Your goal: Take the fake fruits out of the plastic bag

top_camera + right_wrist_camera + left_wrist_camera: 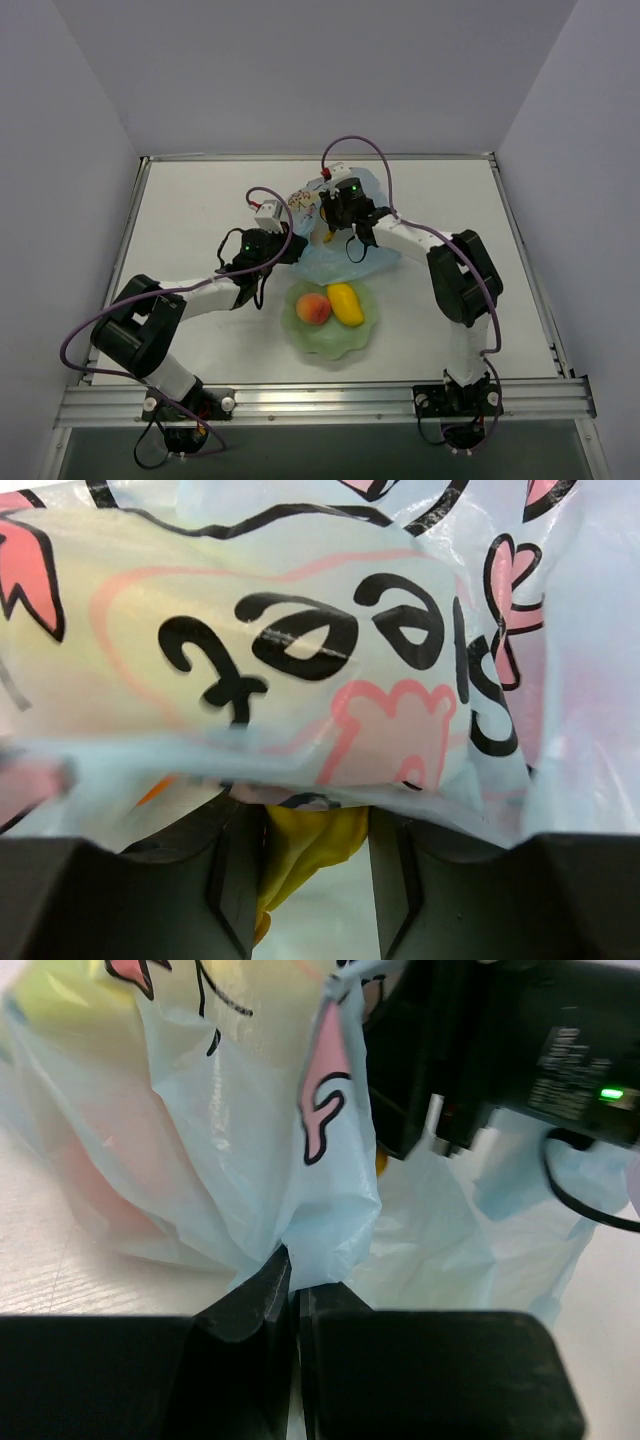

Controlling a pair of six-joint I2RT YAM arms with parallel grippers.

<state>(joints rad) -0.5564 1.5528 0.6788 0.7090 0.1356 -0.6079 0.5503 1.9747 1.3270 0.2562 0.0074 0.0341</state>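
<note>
The light-blue plastic bag point(345, 258) with pink-and-black print lies behind the bowl. My left gripper point(299, 244) is shut on a fold of the bag point(230, 1140), pinched between its jaws point(293, 1270). My right gripper point(331, 231) reaches under the bag's edge point(300, 600). Its jaws point(312, 825) close on both sides of a yellow banana point(310, 848), whose tip shows in the top view point(328, 239). A peach point(314, 308) and a mango point(346, 303) lie in the pale green bowl point(300, 335). Faint pink and yellow shapes show through the bag in the left wrist view.
The right gripper's black body point(520, 1050) with a green light sits close in front of the left wrist camera. Cables loop above both arms. The table's metal rail point(320, 400) runs along the near edge.
</note>
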